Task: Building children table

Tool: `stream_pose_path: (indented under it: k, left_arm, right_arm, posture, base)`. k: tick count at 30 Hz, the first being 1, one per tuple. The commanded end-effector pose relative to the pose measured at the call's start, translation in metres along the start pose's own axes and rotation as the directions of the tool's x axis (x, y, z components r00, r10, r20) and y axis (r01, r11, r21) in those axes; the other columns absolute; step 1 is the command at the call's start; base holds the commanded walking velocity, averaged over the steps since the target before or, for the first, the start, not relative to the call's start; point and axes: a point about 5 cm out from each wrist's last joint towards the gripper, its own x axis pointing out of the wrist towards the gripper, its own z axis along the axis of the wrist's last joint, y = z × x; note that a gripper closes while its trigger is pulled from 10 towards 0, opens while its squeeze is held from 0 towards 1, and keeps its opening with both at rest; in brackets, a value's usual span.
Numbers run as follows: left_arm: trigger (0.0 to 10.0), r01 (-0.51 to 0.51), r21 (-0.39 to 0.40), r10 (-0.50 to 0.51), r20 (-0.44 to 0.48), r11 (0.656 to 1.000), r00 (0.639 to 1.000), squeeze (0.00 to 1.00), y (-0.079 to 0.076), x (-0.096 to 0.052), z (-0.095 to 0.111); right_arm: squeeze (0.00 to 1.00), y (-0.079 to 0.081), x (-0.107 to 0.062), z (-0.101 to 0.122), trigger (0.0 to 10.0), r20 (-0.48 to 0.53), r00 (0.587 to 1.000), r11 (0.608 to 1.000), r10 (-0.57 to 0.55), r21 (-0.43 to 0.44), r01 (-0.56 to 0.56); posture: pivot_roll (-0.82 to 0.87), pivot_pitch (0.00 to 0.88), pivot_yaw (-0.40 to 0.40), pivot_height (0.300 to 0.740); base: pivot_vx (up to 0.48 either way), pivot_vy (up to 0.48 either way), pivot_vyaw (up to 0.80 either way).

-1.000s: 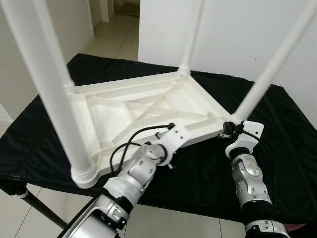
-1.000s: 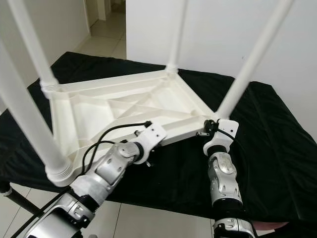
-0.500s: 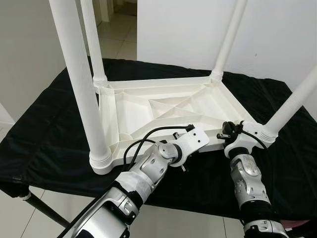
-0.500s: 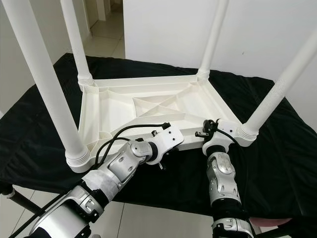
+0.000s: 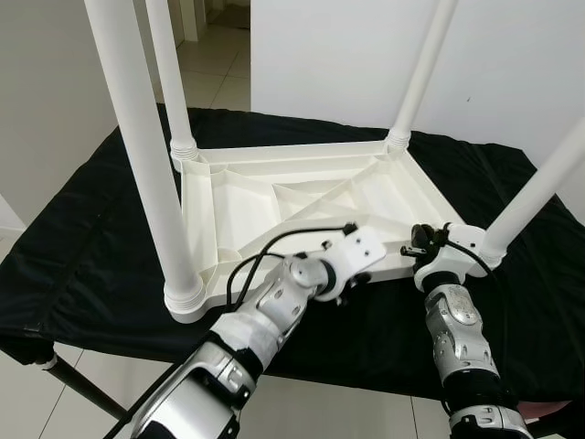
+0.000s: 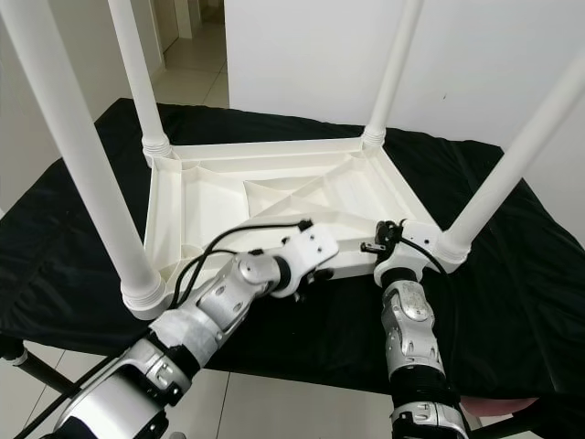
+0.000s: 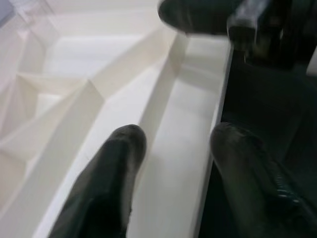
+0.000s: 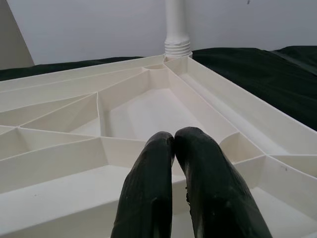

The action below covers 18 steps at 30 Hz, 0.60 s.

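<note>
The upside-down white plastic children's table (image 5: 292, 197) lies legs-up on the black-draped bench (image 5: 82, 238). The left gripper (image 7: 173, 148), fingers parted, straddles its six o'clock rim, moving free above it; the right gripper (image 8: 173, 148), fingers pressed together, rests at five o'clock.

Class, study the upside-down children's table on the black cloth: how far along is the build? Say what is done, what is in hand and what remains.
Done: the white table lies upside down on the black cloth with four legs standing in its corners. In hand: the left tool straddles the near edge wall, fingers apart; the right tool rests shut over the ribs near a corner. Left: probably turning the table upright.
</note>
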Motion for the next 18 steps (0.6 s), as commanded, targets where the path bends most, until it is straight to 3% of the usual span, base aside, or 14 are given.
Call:
stream_pose_path:
  k: [1, 3, 4, 6, 7, 9, 10, 15, 18]
  left_arm:
    - [10.0, -0.013, 0.004, 0.013, -0.003, 1.0, 1.0, 1.0, 0.0, 0.0, 0.0]
    - [10.0, -0.013, 0.04, 0.014, -0.021, 0.999, 1.0, 1.0, 0.001, -0.001, -0.001]
    - [10.0, -0.014, 0.046, 0.015, -0.026, 0.999, 1.0, 0.23, 0.003, -0.003, -0.001]
    - [10.0, -0.015, 0.05, 0.016, -0.029, 0.999, 0.999, 0.23, 0.004, -0.005, -0.001]
    - [10.0, -0.01, 0.049, 0.011, -0.032, 0.999, 0.999, 0.0, 0.005, -0.008, -0.003]
    - [10.0, -0.006, 0.05, 0.008, -0.04, 0.999, 0.999, 0.0, 0.007, -0.011, -0.006]
    - [10.0, -0.006, 0.046, 0.009, -0.061, 0.999, 0.998, 0.0, 0.012, -0.021, -0.013]
    - [10.0, -0.009, 0.042, 0.012, -0.079, 0.999, 0.997, 0.0, 0.016, -0.028, -0.018]
    - [10.0, -0.011, -0.018, 0.009, -0.111, 1.0, 0.994, 0.0, 0.022, -0.046, -0.031]
  right_arm:
    - [0.0, 0.0, 0.0, -0.003, 10.0, -0.011, 1.0, 1.0, 0.001, 0.0, -0.001]
    - [0.0, 0.0, 0.0, -0.003, 10.0, -0.011, 1.0, 1.0, 0.002, -0.001, -0.002]
    - [0.0, 0.001, 0.0, -0.003, 10.0, -0.011, 1.0, 1.0, 0.003, 0.0, -0.003]
    - [0.0, 0.001, 0.0, -0.003, 10.0, -0.011, 1.0, 1.0, 0.004, 0.0, -0.004]
    - [0.0, 0.001, 0.0, -0.003, 10.0, -0.011, 1.0, 1.0, 0.004, 0.0, -0.004]
    - [0.0, 0.001, -0.001, -0.004, 10.0, -0.011, 1.0, 1.0, 0.004, 0.0, -0.004]
    - [0.0, 0.001, -0.001, -0.004, 10.0, -0.01, 1.0, 1.0, 0.006, 0.0, -0.006]
    - [0.0, 0.001, -0.002, -0.004, 10.0, -0.009, 1.0, 1.0, 0.008, 0.0, -0.008]
    - [0.0, 0.001, -0.003, -0.005, 10.0, -0.014, 1.0, 1.0, 0.015, -0.005, -0.015]
  posture:
    - [0.0, 0.0, -0.043, 0.74]
    - [0.01, 0.0, -0.044, 0.74]
    - [0.01, 0.0, -0.042, 0.74]
    - [0.01, 0.0, -0.041, 0.74]
    - [0.01, 0.0, -0.04, 0.74]
    - [0.01, 0.0, -0.039, 0.74]
    - [0.01, 0.0, -0.037, 0.74]
    - [0.01, 0.0, -0.037, 0.74]
    - [0.01, 0.0, -0.04, 0.74]
  base:
    - [0.0, 0.0, 0.0]
    - [0.0, 0.0, 0.0]
    - [0.0, 0.0, 0.0]
    - [0.0, 0.0, 0.0]
    - [0.0, 0.0, 0.0]
    - [0.0, 0.0, 0.0]
    - [0.0, 0.0, 0.0]
    - [0.0, 0.0, 0.0]
    - [0.0, 0.0, 0.0]
